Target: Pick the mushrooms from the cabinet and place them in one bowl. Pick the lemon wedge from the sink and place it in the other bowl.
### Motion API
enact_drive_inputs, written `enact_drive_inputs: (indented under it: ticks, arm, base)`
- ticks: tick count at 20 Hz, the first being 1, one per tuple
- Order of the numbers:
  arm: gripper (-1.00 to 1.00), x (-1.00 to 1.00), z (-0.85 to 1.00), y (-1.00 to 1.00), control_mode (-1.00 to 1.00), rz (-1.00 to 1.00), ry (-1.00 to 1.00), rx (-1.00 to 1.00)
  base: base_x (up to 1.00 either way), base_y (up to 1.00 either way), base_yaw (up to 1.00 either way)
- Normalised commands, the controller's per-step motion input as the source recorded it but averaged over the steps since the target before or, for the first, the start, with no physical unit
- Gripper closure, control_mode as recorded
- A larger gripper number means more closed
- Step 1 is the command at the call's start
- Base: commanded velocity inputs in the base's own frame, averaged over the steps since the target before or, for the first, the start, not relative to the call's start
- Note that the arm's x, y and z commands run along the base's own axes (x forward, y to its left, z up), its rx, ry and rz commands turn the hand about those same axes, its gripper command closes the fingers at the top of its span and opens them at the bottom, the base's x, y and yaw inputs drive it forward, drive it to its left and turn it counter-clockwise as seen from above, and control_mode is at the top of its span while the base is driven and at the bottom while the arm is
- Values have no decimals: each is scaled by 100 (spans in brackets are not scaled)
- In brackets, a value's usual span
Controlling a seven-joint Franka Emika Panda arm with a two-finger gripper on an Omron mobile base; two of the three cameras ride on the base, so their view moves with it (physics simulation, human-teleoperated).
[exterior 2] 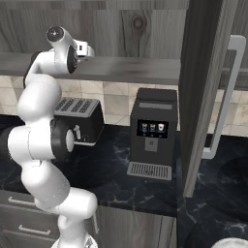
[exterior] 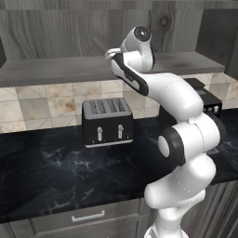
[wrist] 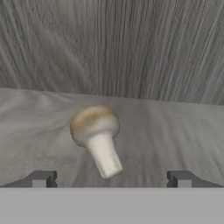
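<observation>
My claw (wrist: 112, 179) gapes wide and empty just short of one mushroom (wrist: 97, 136) lying stem-toward-me on the cabinet shelf (wrist: 175, 140), and closing carelessly could roll that round cap back against the rear wall.

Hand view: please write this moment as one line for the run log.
stage: reaching into cabinet | target: mushroom lying on shelf, cap away, stem toward camera | gripper: jaws open, either side, not touching | held: nothing

Mushroom (wrist: 95, 131) on cabinet (wrist: 175, 131) shelf, toaster (exterior: 107, 122) left of coffee machine (exterior 2: 153, 133).
</observation>
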Motion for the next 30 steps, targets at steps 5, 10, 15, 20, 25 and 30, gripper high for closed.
enact_drive_inputs:
  ticks: [5,10,15,20,25,30]
  arm:
    - [-100,32,-10,13,-100,0,0,0]
    - [-100,30,-14,7,-100,0,1,0]
    - [-100,32,-1,-2,-100,3,0,0]
    - [100,9,-5,9,-100,0,0,0]
    - [100,0,0,3,-100,0,0,0]
    - [100,-3,0,11,-100,-9,0,0]
  base:
    - [0,0,0]
    - [0,0,0]
    - [0,0,0]
    - [0,0,0]
    - [0,0,0]
    - [0,0,0]
